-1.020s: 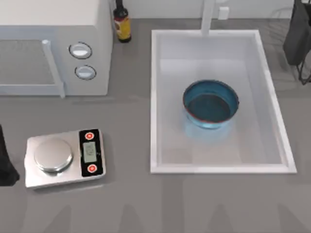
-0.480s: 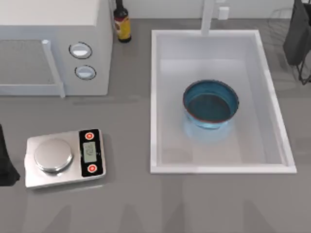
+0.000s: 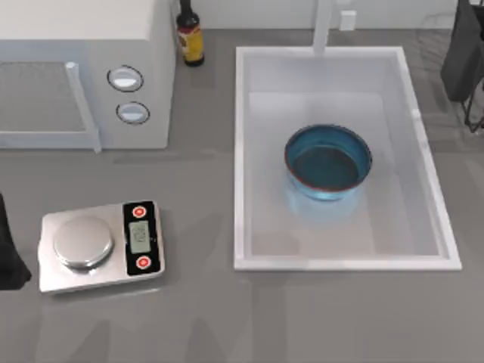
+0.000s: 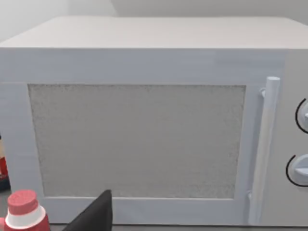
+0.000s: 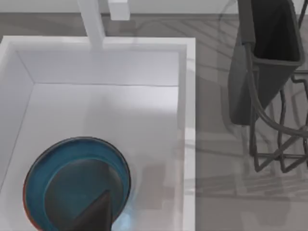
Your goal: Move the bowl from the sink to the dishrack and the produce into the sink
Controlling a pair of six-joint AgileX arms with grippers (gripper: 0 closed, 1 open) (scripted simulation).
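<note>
Nothing has moved: bowl [image 3: 328, 162] stays in sink [image 3: 240, 151]; both jaws' state unreadable.

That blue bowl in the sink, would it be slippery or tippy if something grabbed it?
The bowl looks glossy, so probably slippery under fingers. It seems rigid and sits flat on the sink floor, so unlikely to tip or roll.

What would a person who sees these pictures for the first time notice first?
The eye goes first to the glossy deep blue round bowl, which sits inside the large white rectangular sink on the table's right half. Next comes the big white microwave at the back left, with a silver kitchen scale with red buttons in front of it.
</note>
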